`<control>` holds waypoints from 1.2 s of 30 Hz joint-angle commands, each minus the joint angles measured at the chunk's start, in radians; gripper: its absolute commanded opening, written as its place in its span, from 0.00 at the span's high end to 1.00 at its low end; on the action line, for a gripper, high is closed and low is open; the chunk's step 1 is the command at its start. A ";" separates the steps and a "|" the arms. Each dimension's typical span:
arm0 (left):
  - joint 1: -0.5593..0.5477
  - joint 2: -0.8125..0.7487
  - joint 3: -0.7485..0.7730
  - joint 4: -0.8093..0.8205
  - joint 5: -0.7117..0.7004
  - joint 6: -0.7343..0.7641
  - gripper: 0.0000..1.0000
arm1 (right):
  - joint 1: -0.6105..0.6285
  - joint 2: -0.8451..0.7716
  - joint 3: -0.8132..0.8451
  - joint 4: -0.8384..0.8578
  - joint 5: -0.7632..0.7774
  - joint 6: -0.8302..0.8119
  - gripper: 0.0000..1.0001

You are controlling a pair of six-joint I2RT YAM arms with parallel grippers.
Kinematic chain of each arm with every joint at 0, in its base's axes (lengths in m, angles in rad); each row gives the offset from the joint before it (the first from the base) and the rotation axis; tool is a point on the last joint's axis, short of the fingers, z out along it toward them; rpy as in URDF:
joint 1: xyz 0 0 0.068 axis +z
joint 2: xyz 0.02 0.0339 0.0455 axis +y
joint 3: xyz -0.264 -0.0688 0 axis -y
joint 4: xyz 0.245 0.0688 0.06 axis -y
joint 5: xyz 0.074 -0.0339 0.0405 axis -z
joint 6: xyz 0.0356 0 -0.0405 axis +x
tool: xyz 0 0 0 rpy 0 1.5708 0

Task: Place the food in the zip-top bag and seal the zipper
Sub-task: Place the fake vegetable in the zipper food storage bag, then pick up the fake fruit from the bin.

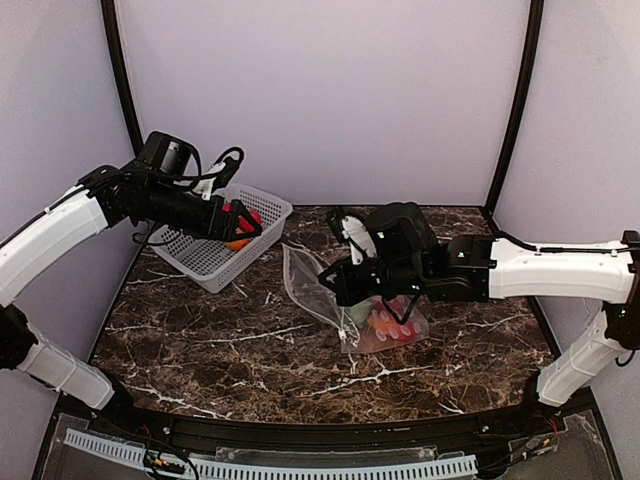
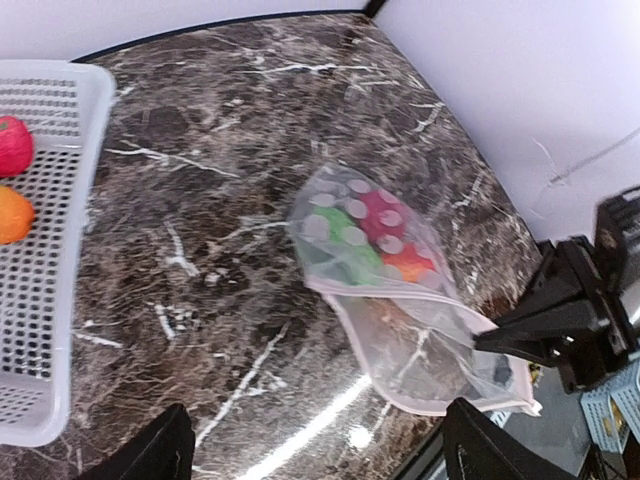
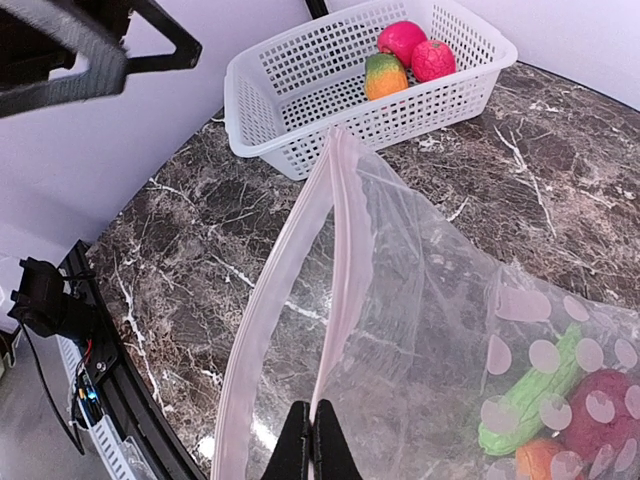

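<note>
The zip-top bag (image 1: pixel 322 292) lies mid-table, clear with white dots (image 2: pixel 420 340). Its pink zipper (image 3: pixel 335 230) is parted, so the mouth gapes toward the basket. Inside the bag (image 3: pixel 450 300) lie a green cucumber-like piece (image 3: pixel 528 398), a red piece (image 3: pixel 598 418) and an orange one (image 3: pixel 538 460). My right gripper (image 3: pixel 318 445) is shut on the bag's zipper edge, also seen from above (image 1: pixel 334 280). My left gripper (image 1: pixel 248 222) hovers in front of the basket, open and empty (image 2: pixel 320 455). More food sits in the basket: two red pieces (image 3: pixel 402 40) (image 3: pixel 433 60) and an orange-green piece (image 3: pixel 385 75).
The white lattice basket (image 1: pixel 205 258) stands at the back left of the marble table (image 1: pixel 200 340). Black frame posts (image 1: pixel 122 70) and purple walls close in the back and sides. The table's near edge carries a black rail (image 1: pixel 300 430).
</note>
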 commanded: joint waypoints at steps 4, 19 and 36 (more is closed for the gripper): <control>0.246 0.059 -0.108 0.128 -0.026 -0.020 0.13 | -0.011 -0.015 -0.005 0.030 0.018 0.011 1.00; 0.441 0.430 -0.156 0.539 -0.147 -0.291 0.14 | -0.013 -0.044 -0.014 0.030 0.024 0.011 1.00; 0.451 0.737 0.070 0.600 -0.151 -0.332 0.16 | -0.032 -0.004 -0.002 0.030 0.012 -0.001 1.00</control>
